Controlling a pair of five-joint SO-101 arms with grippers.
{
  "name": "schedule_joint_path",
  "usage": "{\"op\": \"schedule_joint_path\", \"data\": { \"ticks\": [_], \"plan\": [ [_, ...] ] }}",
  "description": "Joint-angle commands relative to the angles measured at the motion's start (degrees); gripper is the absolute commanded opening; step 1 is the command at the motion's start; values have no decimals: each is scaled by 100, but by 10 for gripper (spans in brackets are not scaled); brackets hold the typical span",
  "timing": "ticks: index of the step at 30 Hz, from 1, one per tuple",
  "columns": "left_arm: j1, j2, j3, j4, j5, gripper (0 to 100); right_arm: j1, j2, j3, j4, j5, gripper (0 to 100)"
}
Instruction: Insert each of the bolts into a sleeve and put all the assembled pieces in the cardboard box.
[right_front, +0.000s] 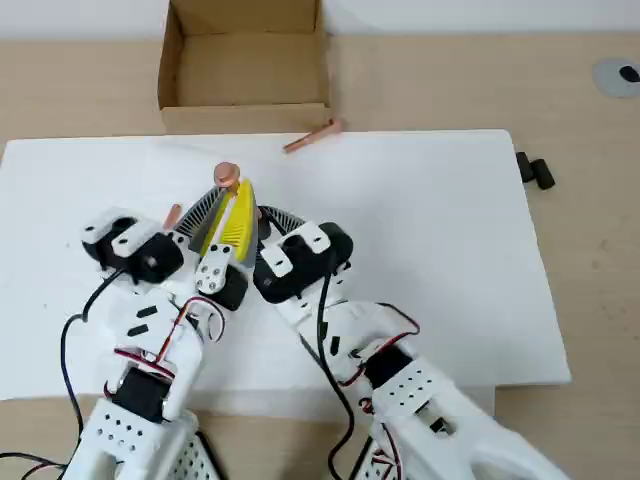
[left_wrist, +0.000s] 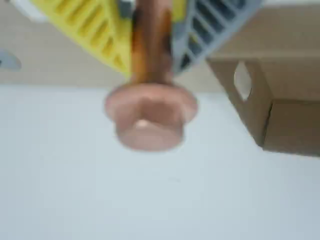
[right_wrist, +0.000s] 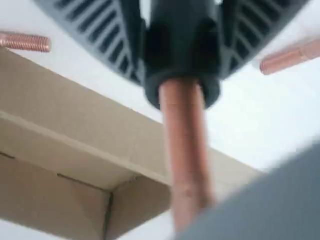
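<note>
My left gripper (left_wrist: 152, 60) clamped on a copper bolt (left_wrist: 150, 115) behind its head, right gripper (right_wrist: 182, 80) pinching a black sleeve (right_wrist: 182, 45), shaft poking out of it, both over the white sheet (right_front: 430, 260), cardboard box (right_front: 245, 117) beyond, spare bolt (right_front: 312, 135) beside it.

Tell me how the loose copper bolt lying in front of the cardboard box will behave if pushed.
The loose bolt lies flat on the white sheet, and its round shaft would probably roll, curving around its wider head. It looks like solid metal, so likely stiff and heavy for its size. The cardboard box close behind it might stop it.
</note>
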Motion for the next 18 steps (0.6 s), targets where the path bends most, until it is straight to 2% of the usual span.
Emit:
{"op": "schedule_joint_path", "data": {
  "ticks": [1,5,18],
  "plan": [
    [132,-66,97,-237,9,5,48,-127,-418,9,-35,9],
    [132,-48,396,-202,9,5,48,-242,-400,18,-35,9],
    [431,-57,404,949,0,5,57,-268,-409,18,-35,9]
  ]
}}
